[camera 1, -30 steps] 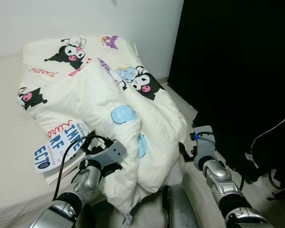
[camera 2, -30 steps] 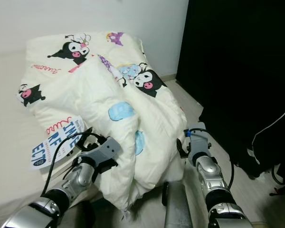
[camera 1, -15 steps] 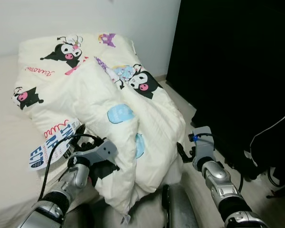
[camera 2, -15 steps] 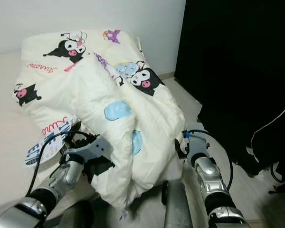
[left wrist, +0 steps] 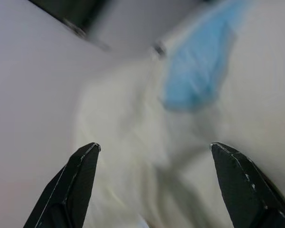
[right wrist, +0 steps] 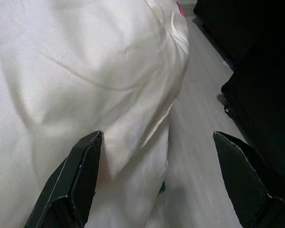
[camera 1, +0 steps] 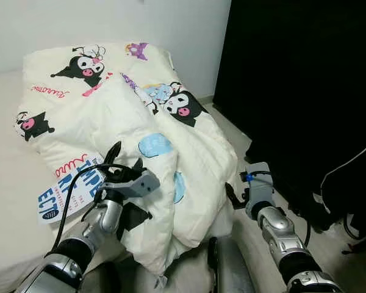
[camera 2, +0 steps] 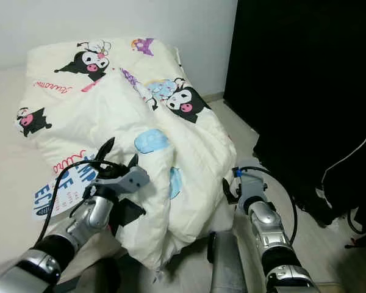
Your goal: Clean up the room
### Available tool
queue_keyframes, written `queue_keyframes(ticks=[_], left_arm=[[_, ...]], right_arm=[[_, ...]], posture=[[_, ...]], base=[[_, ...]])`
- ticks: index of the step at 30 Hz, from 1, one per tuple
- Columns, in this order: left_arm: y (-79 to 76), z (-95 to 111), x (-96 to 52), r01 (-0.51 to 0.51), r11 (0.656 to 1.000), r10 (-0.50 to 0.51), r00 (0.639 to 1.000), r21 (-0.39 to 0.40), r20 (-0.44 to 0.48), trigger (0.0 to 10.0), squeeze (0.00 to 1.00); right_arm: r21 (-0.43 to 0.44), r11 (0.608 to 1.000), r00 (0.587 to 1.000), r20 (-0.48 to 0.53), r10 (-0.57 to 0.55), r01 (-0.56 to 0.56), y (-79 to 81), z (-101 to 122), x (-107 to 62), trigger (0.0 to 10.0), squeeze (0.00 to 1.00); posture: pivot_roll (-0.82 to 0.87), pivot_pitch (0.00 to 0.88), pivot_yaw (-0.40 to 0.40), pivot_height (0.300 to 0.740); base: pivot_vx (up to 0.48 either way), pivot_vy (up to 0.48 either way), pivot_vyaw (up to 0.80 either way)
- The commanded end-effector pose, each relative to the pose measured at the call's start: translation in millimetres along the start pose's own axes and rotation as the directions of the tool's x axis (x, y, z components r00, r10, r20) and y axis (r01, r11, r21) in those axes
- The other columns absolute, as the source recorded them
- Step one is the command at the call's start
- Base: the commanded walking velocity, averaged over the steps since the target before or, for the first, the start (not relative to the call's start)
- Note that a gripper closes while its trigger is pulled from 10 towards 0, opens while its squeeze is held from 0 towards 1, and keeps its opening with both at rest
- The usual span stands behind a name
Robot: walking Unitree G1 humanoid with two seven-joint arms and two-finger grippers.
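A crumpled cream duvet (camera 1: pixel 171 134) printed with cartoon characters lies heaped across the bed and hangs over its near right corner. A book (camera 1: pixel 64 192) with big blue letters lies on the duvet's left edge. My left gripper (camera 1: pixel 125 160) is raised beside the duvet's fold, above the book, open with nothing between its fingers; its wrist view looks onto the duvet's blue patch (left wrist: pixel 199 71). My right gripper (camera 1: pixel 232 196) is low at the hanging duvet edge (right wrist: pixel 85 71), open, with the cloth between and just beyond its fingers (right wrist: pixel 76 180).
The bare mattress (camera 1: pixel 6 201) stretches to the left. A black curtain or cabinet (camera 1: pixel 293 91) rises on the right, with a white cable (camera 1: pixel 348 165) and dark gear at its foot. A narrow strip of pale floor (camera 1: pixel 244 140) runs between bed and black wall.
My left gripper has lifted up from against the duvet fold, and its open fingers now point upward. The right gripper has barely moved. The camera shifted slightly.
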State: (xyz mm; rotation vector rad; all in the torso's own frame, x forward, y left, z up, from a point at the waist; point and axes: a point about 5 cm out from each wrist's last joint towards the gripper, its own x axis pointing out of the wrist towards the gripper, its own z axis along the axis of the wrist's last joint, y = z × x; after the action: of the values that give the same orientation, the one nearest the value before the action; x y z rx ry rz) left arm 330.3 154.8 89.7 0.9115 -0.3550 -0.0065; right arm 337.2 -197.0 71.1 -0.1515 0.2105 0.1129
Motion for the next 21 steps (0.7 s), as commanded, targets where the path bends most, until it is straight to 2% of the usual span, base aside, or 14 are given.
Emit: queue_keyframes(ticks=[1, 5, 8, 11, 15, 18, 21], left_arm=[[-7.1, -11.3, -11.4, 0.041, 0.999, -0.042, 0.996, -0.006, -0.073, 10.0, 0.00], [-9.3, -25.7, -21.8, 0.077, 0.997, -0.075, 0.984, 0.005, -0.161, 10.0, 0.00], [-8.9, -28.9, -24.1, 0.079, 0.997, -0.076, 0.981, 0.010, -0.178, 10.0, 0.00], [0.5, -40.9, -25.9, 0.069, 0.996, -0.055, 0.972, 0.052, -0.227, 10.0, 0.00], [5.7, -47.1, -26.7, 0.071, 0.995, -0.051, 0.967, 0.073, -0.250, 10.0, 0.00], [9.4, -54.0, -29.2, 0.096, 0.990, -0.066, 0.960, 0.099, -0.274, 10.0, 0.00], [9.6, -63.9, -36.0, 0.166, 0.978, -0.117, 0.940, 0.128, -0.320, 10.0, 0.00]], right_arm=[[0.011, 1.000, 1.000, -0.020, 0.010, -0.010, 3.3, -5.8, -2.0, 10.0, 0.00], [0.010, 1.000, 1.000, -0.022, 0.007, -0.007, 2.1, -5.6, -2.0, 10.0, 0.00], [0.010, 1.000, 1.000, -0.022, 0.006, -0.006, 1.8, -5.4, -1.9, 10.0, 0.00], [0.009, 1.000, 1.000, -0.023, 0.004, -0.004, 0.7, -4.8, -1.4, 10.0, 0.00], [0.009, 1.000, 1.000, -0.024, 0.004, -0.003, 0.4, -4.6, -1.3, 10.0, 0.00], [0.008, 1.000, 1.000, -0.025, 0.002, -0.002, 0.1, -4.5, -1.2, 10.0, 0.00], [0.006, 1.000, 1.000, -0.030, -0.004, 0.005, -1.1, -4.8, -1.1, 10.0, 0.00]], posture=[[-0.17, 0.160, -0.021, 0.481], [-0.17, 0.158, -0.022, 0.481], [-0.17, 0.158, -0.022, 0.481], [-0.17, 0.157, -0.023, 0.481], [-0.17, 0.156, -0.024, 0.481], [-0.18, 0.155, -0.023, 0.481], [-0.17, 0.155, -0.024, 0.481]], base=[[0.000, 0.000, 0.00], [0.000, 0.000, 0.00], [0.000, 0.000, 0.00], [0.000, 0.000, 0.00], [0.000, 0.000, 0.00], [0.000, 0.000, 0.00], [0.000, 0.000, 0.00]])
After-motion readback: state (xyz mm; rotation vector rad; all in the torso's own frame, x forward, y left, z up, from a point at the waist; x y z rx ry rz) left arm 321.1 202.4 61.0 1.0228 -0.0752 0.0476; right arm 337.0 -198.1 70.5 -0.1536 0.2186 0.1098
